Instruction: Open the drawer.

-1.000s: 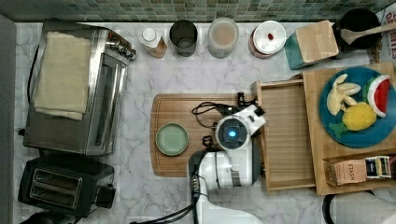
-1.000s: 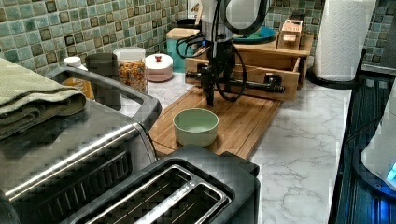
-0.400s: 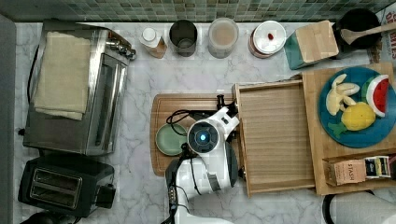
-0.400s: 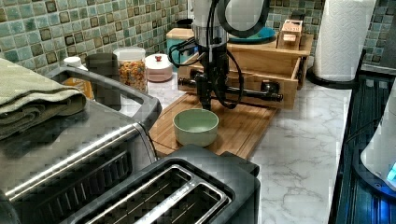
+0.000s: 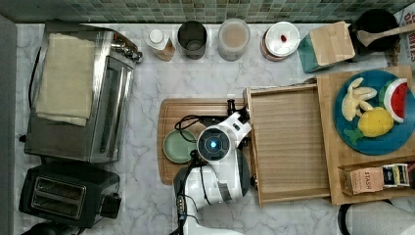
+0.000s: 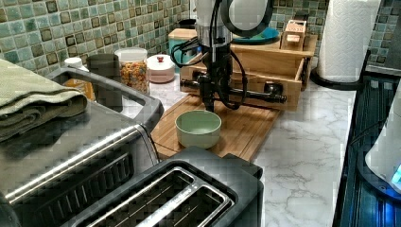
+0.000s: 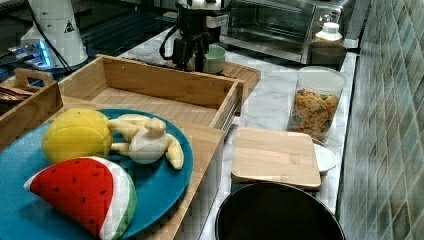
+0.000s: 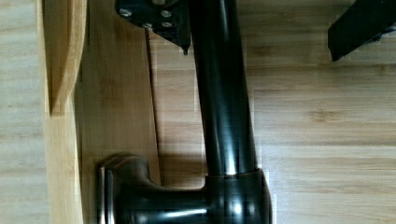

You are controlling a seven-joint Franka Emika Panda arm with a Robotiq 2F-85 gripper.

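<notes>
- Since a second ago the drawer (image 5: 288,142) has slid a good way further out of its bamboo stand (image 5: 342,196), toward the top view's left, and the arm has backed off with it, so its front panel now hangs over the cutting board (image 6: 236,132).
- Nearest the fingers: the wrist view has the black bar handle (image 8: 219,88) running between the two fingertips (image 8: 359,23). One sits right by the bar, the other stands clear of it, so the gripper (image 6: 211,92) looks to me spread around the handle, hooking it, not clamped on it.
- To do this pull well, I'd say keep the motion straight along the drawer's travel. The grip is off-centre, toward the end post, so any sideways drift could twist the drawer and jam it.
- Keep height steady too, since the fingertips ride low over the cutting board.
- Next out: the green bowl (image 5: 178,146) sits on the board just beside the wrist, right in the retreat path. Worth stopping short of it.
- Further off, the drawer's ribbed bottom is mostly exposed already, so I reckon it's near done.
- Farthest: the blue plate (image 5: 377,142) of toy fruit on the stand's top, so no jerky stops.
</notes>
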